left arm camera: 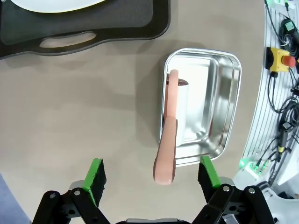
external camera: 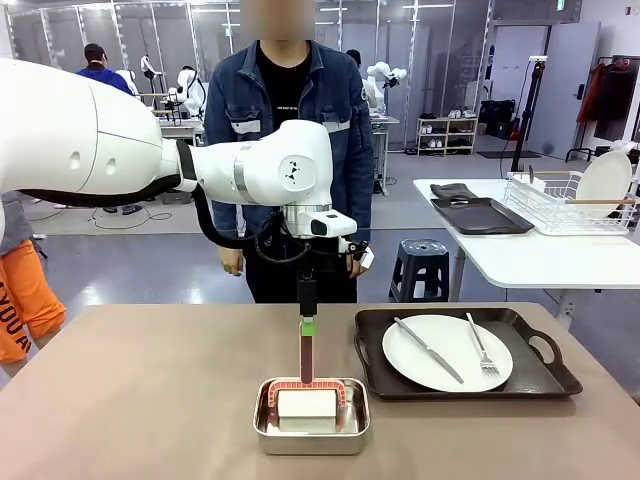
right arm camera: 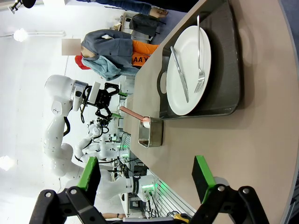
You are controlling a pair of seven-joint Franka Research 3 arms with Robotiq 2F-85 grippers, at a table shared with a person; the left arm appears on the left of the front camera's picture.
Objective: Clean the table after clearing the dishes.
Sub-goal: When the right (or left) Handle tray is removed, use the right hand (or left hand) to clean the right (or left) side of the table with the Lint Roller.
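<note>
Table scene, three views. The left gripper [external camera: 307,328] hangs finger-down over the steel pan [external camera: 310,445] at the table's [external camera: 150,400] near middle. From the front it is seen edge-on, so its opening cannot be read there. Its wrist view shows the jaws wide, with the top of a pink handle [left arm camera: 166,154] standing between the green pads [left arm camera: 96,175], nearer one pad and touching neither. The handle rises from a white block [external camera: 307,405] in the pan; what the block is cannot be made out. In that wrist view the tray [left arm camera: 117,32] and plate [left arm camera: 56,3] are cut off by the top edge. The right gripper [right arm camera: 145,175], jaws wide and empty, hovers over bare table, well apart from the pan. On the table to the robot's right of the pan lies the dark tray, carrying the white plate with a knife [external camera: 430,352] and fork [external camera: 482,350] on it. A person [external camera: 285,110] stands at the far edge; the left arm's wrist hides part of the body, and one hand [external camera: 232,262] hangs at the side. Beyond, a white side table [external camera: 520,260] bears a second dark tray [external camera: 480,215] and a wire rack [external camera: 560,210] holding a plate on edge; a stool [external camera: 418,268] stands beside it.
</note>
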